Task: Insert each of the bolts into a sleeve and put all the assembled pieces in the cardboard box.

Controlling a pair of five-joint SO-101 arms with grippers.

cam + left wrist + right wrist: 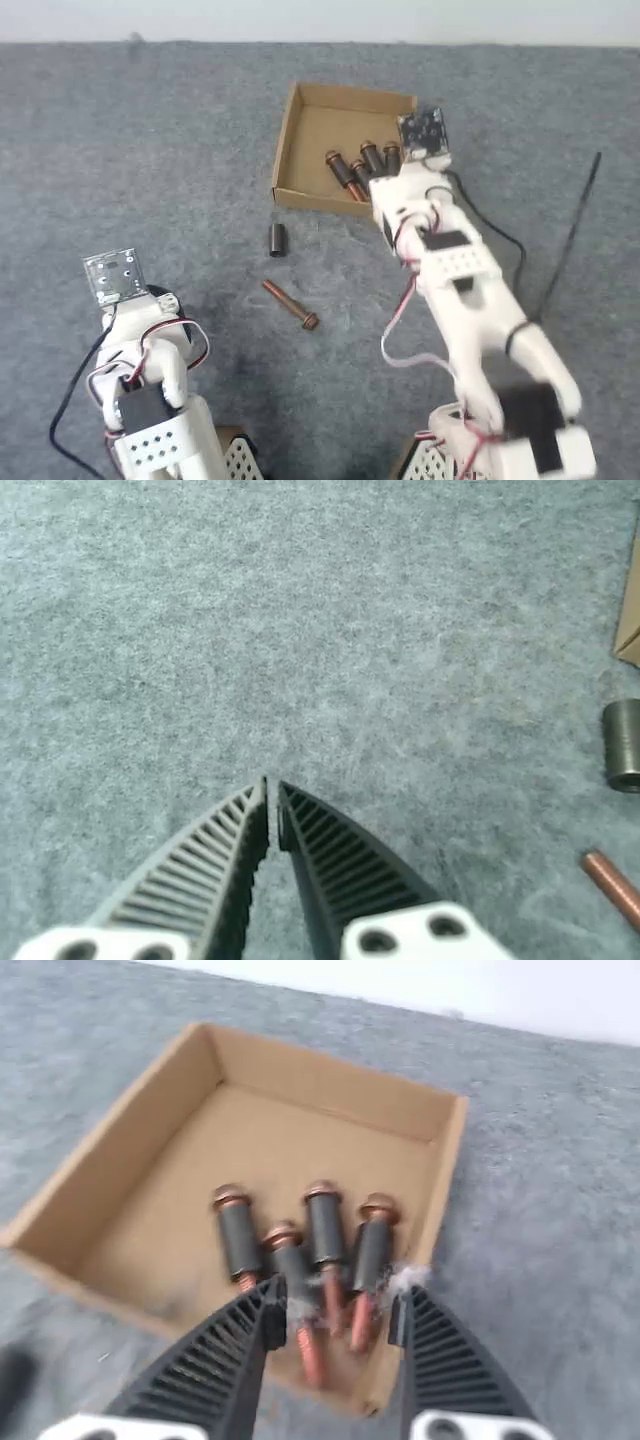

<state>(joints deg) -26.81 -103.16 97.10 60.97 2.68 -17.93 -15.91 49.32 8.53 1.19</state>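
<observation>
The cardboard box point(300, 130) point(130, 1130) lies at the back of the grey mat and holds several copper bolts in dark sleeves point(352, 172) point(325, 1230). My right gripper point(335, 1310) hangs open over the box's near corner, just above those pieces, with nothing between its fingers. A loose dark sleeve point(277, 239) point(624, 743) lies on its side on the mat in front of the box. A bare copper bolt point(290, 303) point(612, 880) lies a little nearer. My left gripper point(273, 798) is shut and holds nothing, low over bare mat to the left of both loose parts.
The grey mat point(150, 150) covers the table up to a pale wall at the back. A thin black cable point(570, 235) runs along the right side beside the right arm point(470, 290). The left arm's base point(150, 420) sits at the near left.
</observation>
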